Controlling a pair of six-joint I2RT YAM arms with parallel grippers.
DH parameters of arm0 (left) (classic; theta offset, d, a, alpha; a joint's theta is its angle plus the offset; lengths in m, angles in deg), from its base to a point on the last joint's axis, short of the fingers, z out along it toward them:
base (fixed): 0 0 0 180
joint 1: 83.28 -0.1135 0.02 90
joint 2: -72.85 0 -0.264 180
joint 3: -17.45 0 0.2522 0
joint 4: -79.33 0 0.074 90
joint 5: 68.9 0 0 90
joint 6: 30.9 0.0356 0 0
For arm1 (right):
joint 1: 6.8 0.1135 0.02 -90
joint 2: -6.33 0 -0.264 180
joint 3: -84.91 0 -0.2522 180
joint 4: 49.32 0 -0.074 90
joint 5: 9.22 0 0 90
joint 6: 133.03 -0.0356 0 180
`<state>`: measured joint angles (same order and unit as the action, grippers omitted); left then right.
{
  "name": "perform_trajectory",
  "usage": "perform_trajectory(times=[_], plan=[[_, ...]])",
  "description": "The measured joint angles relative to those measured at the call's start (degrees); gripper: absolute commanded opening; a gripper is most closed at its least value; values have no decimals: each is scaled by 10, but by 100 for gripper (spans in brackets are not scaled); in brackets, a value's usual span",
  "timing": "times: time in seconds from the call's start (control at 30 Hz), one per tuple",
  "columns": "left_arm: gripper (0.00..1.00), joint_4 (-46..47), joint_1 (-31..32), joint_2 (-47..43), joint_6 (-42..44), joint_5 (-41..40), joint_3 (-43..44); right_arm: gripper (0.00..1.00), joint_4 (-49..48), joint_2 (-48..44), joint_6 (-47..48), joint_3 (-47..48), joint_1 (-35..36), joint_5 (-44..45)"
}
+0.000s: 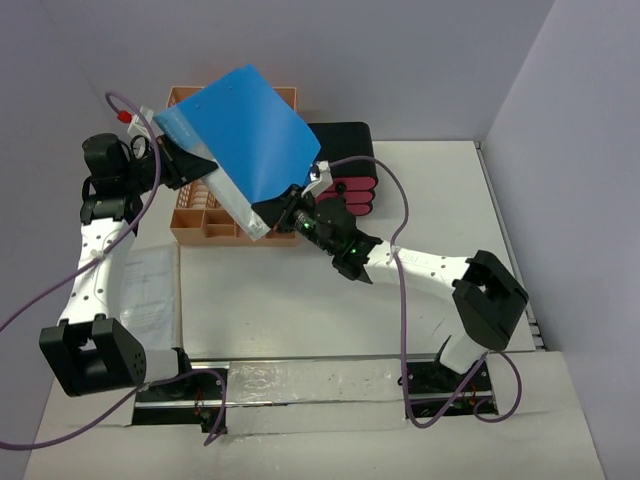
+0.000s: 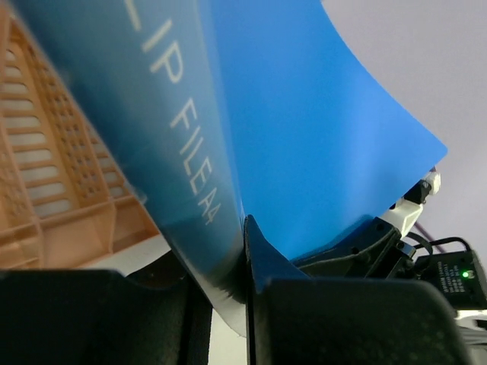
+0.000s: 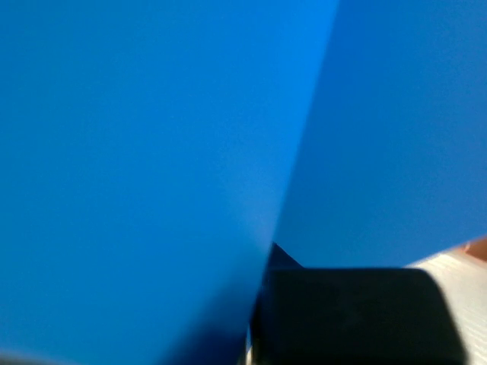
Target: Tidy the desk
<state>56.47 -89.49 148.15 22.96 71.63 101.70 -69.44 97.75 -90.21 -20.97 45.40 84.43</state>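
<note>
Quick look at my setup right now. The desk (image 1: 300,300) is the big white top that fills most of the overhead view, and my two arms are bolted at its near edge.

What's around: one peach rack (image 1: 195,215) at the far left of the desk, and one black box (image 1: 345,140) with pink drawers (image 1: 350,190) just beside it on the right. I can't count the drawers because my right arm covers part of them. One sheet of paper (image 1: 150,290) lies flat near the left edge, partly under my left arm. Two purple cables (image 1: 402,300) loop around, one per arm.

The main thing in the way is one blue folder (image 1: 250,120), held up in the air and tilted over the rack, so it hides most of the rack's slots and a corner of the black box. Up close it has white lettering on it.

My left gripper (image 1: 185,165) is at the folder's left edge. In the left wrist view its fingers (image 2: 342,319) are pinched together on the folder, with the sheet running straight down between them.

My right gripper (image 1: 283,215) is at the folder's lower corner. Its wrist view is basically all blue with one dark finger showing, so I honestly can't tell whether it's gripping or loose.
</note>
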Motion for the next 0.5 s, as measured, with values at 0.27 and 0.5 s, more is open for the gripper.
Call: perform_trajectory(times=[0.27, 0.5], plan=[[0, 12, 3, -18, 120, -63, -13, 65, 52, 24, 0, -4, -1, -45], [0, 5, 6, -56, 223, -136, -9, 65, 106, -28, 37, -23, -1, -24]])
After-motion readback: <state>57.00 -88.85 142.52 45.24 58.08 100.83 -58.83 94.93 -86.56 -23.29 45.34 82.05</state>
